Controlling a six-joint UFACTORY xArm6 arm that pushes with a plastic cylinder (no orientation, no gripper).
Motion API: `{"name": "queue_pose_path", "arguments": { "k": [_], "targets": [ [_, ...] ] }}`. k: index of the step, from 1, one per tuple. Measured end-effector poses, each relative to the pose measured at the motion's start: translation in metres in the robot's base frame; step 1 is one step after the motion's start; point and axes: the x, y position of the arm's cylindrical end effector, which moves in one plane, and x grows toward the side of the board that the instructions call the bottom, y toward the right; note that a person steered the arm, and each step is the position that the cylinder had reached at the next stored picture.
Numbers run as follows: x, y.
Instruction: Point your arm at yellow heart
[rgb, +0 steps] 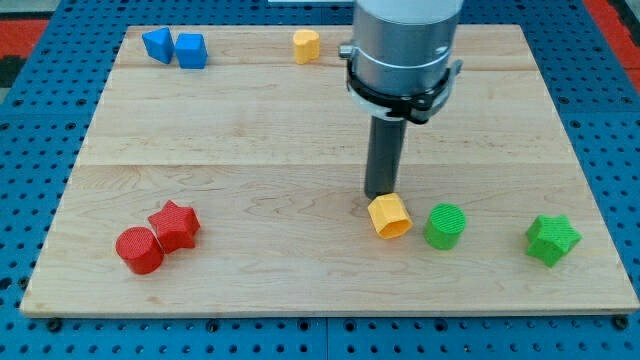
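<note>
A yellow block (305, 45) that looks heart-shaped lies near the board's top edge, left of the arm. A second yellow block (389, 215), angular like a hexagon, lies right of the middle in the lower part of the board. My tip (380, 195) stands at this second block's upper left edge, touching it or nearly so. The tip is far below and to the right of the upper yellow block.
Two blue blocks (157, 44) (191, 50) sit side by side at the top left. A red cylinder (138, 250) and a red star (175, 225) touch at the bottom left. A green cylinder (444, 226) and a green star (552, 239) lie at the bottom right.
</note>
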Motion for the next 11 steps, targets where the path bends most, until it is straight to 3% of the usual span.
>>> {"name": "queue_pose_path", "arguments": {
  "k": [1, 4, 5, 8, 9, 10, 11],
  "targets": [
    [0.000, 0.025],
    [-0.003, 0.001],
    [-0.092, 0.003],
    [-0.295, 0.014],
    [-0.294, -0.027],
    [-0.295, -0.124],
    [-0.289, -0.152]
  ]
}}
